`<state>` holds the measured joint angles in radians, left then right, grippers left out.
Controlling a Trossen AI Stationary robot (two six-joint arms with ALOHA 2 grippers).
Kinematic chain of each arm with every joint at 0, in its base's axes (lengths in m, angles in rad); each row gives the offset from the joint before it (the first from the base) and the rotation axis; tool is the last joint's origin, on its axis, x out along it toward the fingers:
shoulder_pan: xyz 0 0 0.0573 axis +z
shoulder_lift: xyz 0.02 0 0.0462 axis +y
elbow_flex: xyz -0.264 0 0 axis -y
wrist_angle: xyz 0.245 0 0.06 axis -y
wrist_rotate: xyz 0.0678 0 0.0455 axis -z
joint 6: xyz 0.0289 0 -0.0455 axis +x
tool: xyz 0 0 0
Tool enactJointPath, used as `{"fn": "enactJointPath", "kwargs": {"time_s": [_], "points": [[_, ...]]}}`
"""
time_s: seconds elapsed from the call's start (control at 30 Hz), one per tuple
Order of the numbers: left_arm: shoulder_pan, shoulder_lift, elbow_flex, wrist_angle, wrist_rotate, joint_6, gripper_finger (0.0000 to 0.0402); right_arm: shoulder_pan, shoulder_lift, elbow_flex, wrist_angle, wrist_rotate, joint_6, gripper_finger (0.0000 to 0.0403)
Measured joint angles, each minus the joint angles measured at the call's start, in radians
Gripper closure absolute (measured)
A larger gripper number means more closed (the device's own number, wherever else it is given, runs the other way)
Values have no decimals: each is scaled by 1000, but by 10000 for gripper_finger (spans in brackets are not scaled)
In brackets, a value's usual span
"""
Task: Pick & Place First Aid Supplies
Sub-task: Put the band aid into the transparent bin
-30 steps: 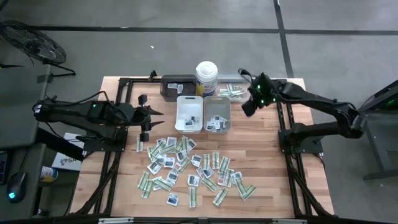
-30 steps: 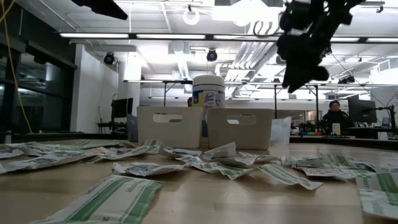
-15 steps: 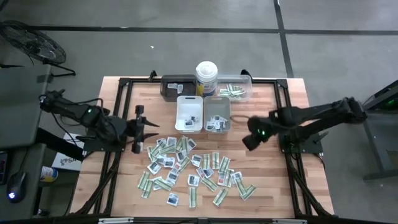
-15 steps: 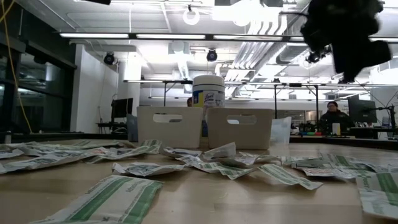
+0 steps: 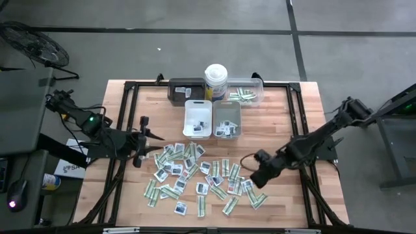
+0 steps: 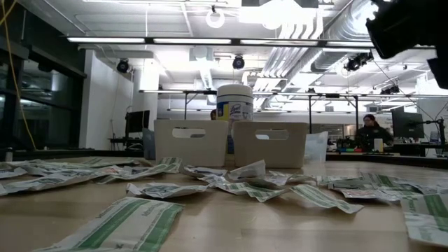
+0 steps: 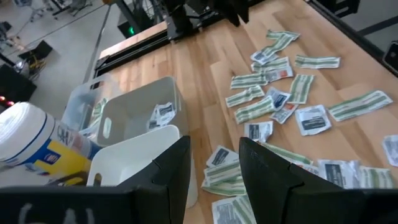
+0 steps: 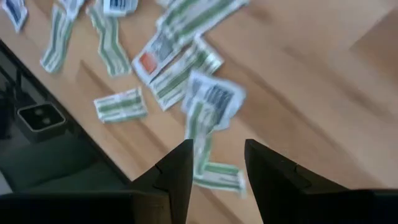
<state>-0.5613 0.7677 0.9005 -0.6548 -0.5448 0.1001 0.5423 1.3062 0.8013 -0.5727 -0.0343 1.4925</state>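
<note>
Jaws on both your grippers stand apart, holding nothing. Your right gripper (image 5: 258,177) hangs over the right edge of the first aid packets (image 5: 195,174) scattered mid-table (image 5: 286,208); your left gripper (image 5: 148,137) sits just beside the pile's left end. White tray (image 5: 198,119) and grey tray (image 5: 227,119) already contain some sachets.

Open-plan lab or workshop, ceiling pipes (image 6: 315,42), strip lights (image 6: 140,40), rows of benches (image 6: 364,150), monitors (image 6: 406,124), concrete floor (image 5: 195,52)

The right end effector (image 5: 259,176) has swung from the clear tray (image 5: 246,91) down to the scattered packets (image 5: 195,172).
</note>
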Motion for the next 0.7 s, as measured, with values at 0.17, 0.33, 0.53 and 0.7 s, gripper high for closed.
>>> {"fn": "enactJointPath", "kwargs": {"time_s": [0.17,0.33,0.53,0.7], "points": [[-23,0,0,0,0,-9,269,36,128,0,126,-50,60,265],[-23,0,0,-7,4,-19,269,57,230,0,229,-66,82,265],[-23,0,0,-8,8,-27,269,57,295,1,267,-71,79,265],[-23,0,0,-8,15,-29,269,74,324,1,269,-64,79,265]]}}
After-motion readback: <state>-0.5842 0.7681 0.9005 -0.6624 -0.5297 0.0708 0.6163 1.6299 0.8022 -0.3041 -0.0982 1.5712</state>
